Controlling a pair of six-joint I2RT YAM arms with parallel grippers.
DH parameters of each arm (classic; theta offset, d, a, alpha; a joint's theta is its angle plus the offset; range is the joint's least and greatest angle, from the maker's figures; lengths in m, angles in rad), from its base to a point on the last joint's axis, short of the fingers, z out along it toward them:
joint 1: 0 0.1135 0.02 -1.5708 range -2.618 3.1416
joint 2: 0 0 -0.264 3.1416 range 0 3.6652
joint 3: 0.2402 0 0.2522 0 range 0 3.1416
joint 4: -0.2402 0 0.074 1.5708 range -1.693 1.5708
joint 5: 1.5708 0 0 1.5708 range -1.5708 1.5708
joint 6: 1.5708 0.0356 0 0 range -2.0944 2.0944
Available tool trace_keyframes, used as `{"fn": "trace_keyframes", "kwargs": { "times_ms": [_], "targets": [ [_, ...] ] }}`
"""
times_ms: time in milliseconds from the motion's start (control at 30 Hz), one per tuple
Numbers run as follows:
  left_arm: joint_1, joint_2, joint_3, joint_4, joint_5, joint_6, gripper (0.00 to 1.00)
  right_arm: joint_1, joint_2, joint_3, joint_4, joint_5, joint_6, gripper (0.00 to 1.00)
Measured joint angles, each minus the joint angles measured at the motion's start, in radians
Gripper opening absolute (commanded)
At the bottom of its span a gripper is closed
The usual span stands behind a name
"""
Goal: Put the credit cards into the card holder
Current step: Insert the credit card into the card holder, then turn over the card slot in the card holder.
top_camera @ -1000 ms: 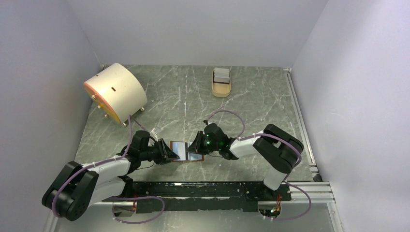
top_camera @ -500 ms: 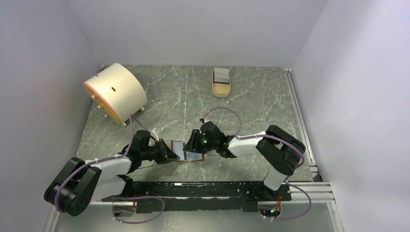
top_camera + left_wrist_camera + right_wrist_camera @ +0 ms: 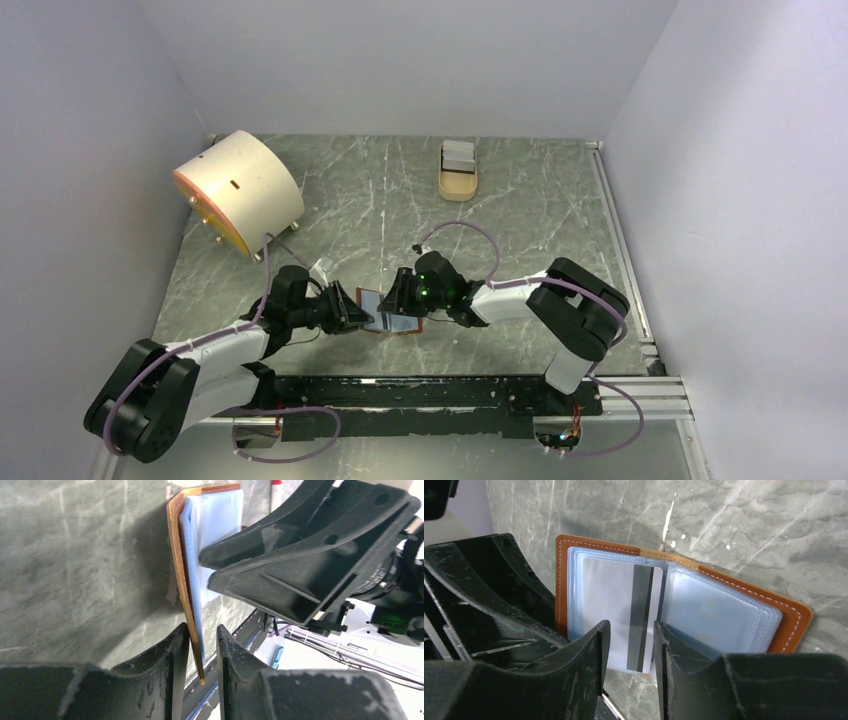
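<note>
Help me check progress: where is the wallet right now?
In the overhead view the wallet sits open near the front centre of the table, between the left gripper and the right gripper.

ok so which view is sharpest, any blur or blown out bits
top external: even light, soft shadows, the open brown leather card holder tiny between the arms; left wrist: left hand soft up close, right side partly blown out; right wrist: sharpest, the pale striped credit card reads clearly

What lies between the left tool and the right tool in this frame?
The open card holder, a striped credit card at its clear sleeves. The top view shows it spanning the gap; the right wrist view shows the card.
</note>
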Motion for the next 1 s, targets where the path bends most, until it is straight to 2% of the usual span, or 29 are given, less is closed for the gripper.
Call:
{"fn": "trace_keyframes", "kwargs": {
  "times_ms": [133,300,467,567,600,1000],
  "targets": [
    [0.000,-0.025,0.014,-0.006,0.002,0.000,0.32,0.000,0.016,-0.004,0.043,-0.027,0.015,0.39],
    [0.000,-0.030,0.024,-0.024,0.001,0.002,0.27,-0.003,0.011,-0.051,0.102,-0.045,0.035,0.38],
    [0.000,-0.026,0.043,-0.045,0.001,0.009,0.24,-0.009,-0.050,-0.097,0.093,-0.028,0.024,0.35],
    [0.000,-0.025,0.055,-0.059,0.001,0.017,0.11,-0.017,-0.089,-0.111,0.073,-0.005,0.000,0.30],
    [0.000,-0.025,0.058,-0.063,0.001,0.019,0.10,-0.019,-0.097,-0.111,0.068,0.006,-0.011,0.28],
    [0.000,-0.018,0.080,-0.060,0.012,0.034,0.21,-0.024,-0.075,-0.108,0.060,0.023,-0.073,0.26]
  ]
}}
